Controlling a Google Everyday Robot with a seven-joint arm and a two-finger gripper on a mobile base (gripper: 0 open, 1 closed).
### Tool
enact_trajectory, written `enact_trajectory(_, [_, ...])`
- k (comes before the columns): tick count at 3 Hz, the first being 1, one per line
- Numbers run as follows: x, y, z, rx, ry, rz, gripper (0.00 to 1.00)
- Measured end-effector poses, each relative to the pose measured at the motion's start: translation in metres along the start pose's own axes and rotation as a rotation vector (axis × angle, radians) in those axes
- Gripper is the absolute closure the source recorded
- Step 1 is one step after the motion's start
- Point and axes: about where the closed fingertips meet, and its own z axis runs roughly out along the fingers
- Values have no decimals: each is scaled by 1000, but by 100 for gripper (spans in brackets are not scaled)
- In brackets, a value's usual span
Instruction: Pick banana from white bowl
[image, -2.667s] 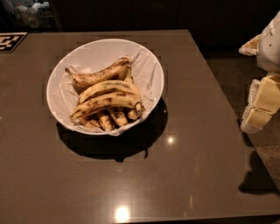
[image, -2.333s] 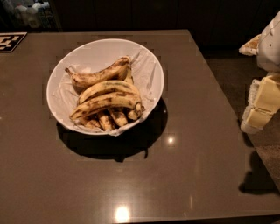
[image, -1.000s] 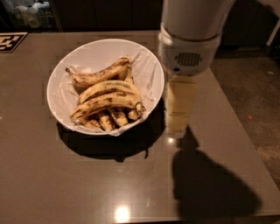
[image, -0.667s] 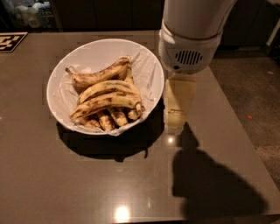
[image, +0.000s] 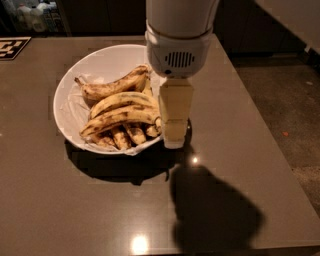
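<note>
Just beside pincer (image: 175, 136), banana (image: 118, 116) leftward

The end effector (image: 174, 140) hangs at the right rim of the white bowl (image: 107, 57), and the wide arm housing (image: 177, 45) above it blocks that side. From the left and front the bowl is open from above. The banana (image: 120, 115) lies on top of the pile, crowded by a browner banana (image: 112, 87) behind and stubby bananas (image: 122, 136) beneath. Bare worktop (image: 75, 200) surrounds the bowl.
</note>
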Motion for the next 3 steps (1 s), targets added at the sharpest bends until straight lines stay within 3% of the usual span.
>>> enact_trajectory(1, [-17, -1, 4, -21, -14, -38, 10])
enact_trajectory(3, [-38, -4, 16, -86, -60, -93, 14])
